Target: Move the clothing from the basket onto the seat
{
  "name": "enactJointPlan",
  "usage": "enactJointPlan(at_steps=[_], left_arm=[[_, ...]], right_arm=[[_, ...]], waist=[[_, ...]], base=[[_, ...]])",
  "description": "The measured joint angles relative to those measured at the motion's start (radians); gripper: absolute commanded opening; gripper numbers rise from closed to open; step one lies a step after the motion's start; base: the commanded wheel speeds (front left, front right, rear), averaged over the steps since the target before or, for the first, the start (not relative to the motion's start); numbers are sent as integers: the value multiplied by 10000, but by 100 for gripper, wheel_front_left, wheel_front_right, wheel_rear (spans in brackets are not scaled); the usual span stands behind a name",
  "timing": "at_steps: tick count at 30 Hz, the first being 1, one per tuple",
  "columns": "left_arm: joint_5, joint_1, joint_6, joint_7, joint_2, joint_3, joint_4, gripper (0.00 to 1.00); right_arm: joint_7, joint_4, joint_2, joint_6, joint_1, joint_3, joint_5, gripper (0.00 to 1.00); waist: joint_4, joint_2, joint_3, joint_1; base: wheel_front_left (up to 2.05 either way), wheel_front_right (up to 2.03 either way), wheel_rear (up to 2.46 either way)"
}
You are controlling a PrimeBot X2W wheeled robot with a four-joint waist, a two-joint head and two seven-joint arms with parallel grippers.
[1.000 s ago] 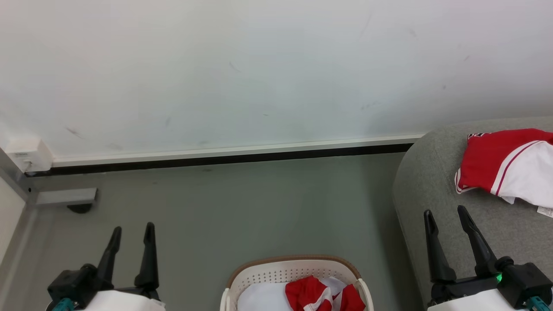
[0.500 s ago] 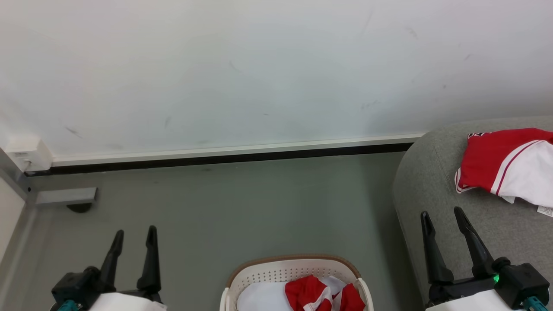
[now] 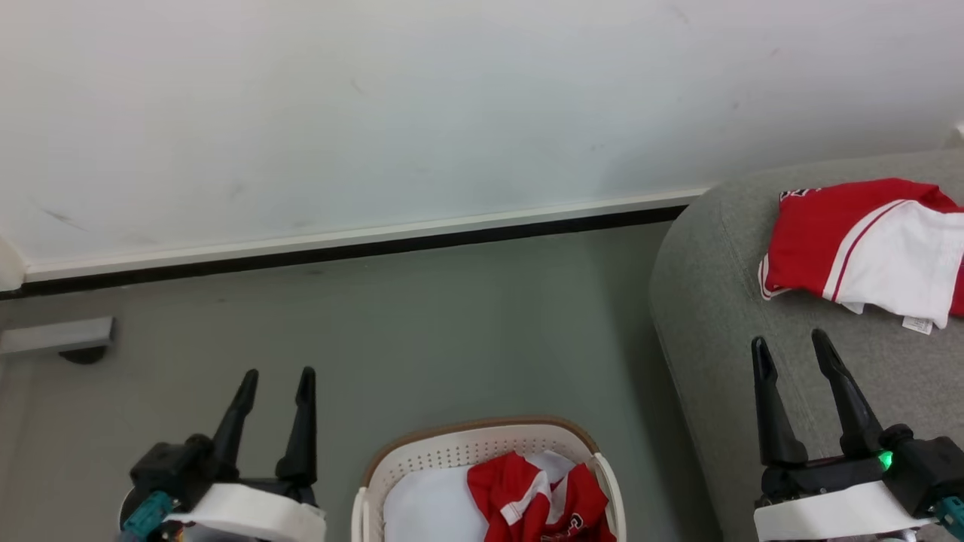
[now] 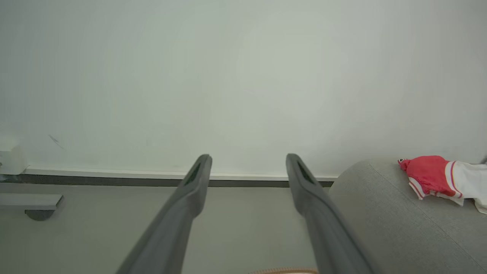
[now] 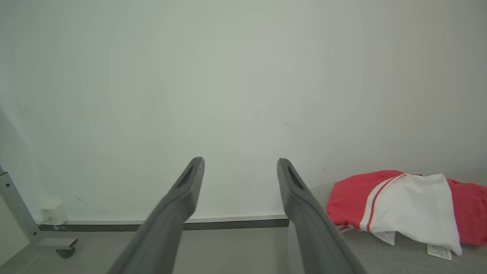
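The cream basket point(image 3: 459, 456) with a brown rim stands on the floor at the bottom centre of the head view. In it lies crumpled red clothing point(image 3: 538, 498) with white stripes, beside a plain white cloth point(image 3: 425, 510). Another red and white garment point(image 3: 858, 252) rests on the grey seat point(image 3: 715, 316) at the right, also seen in both wrist views point(image 4: 437, 179) point(image 5: 403, 207). My left gripper point(image 3: 276, 379) hovers open to the left of the basket. Over the seat's front part my right gripper point(image 3: 789, 349) is open too. Neither holds anything.
A white wall with a dark skirting strip point(image 3: 339, 252) runs behind the grey floor. At the far left a grey bracket on a dark foot point(image 3: 56, 339) sits on the floor near a metal frame point(image 5: 15, 207).
The head camera has tilted down and to the right, so more of the basket and seat appear. The grippers stay open and empty, but have started to move.
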Motion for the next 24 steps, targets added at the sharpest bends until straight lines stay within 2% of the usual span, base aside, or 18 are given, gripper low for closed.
enactJointPlan(at_steps=[9, 10, 12, 24], left_arm=[[-397, -1013, 0, 0, 644, -1923, 681, 100], [-594, -1265, 0, 58, 800, -2345, 1005, 100], [-644, -1400, 0, 117, 884, -2583, 1156, 100], [-1340, -2999, 0, 1601, 1718, -5241, 2811, 100]], right_arm=[[0, -372, 0, 0, -533, -339, -42, 100], [0, -439, -2, 2, -604, -410, 90, 100], [0, -493, 0, 0, -658, -437, 303, 100], [0, -1133, -2, 0, -1116, -424, 723, 100]], waist=[[-802, 0, 951, 1], [-1021, 0, 1167, 1], [-1131, 0, 1285, 1], [-2319, 0, 2807, 2]], base=[[0, 0, 0], [0, 0, 0], [0, 0, 0], [0, 0, 0]])
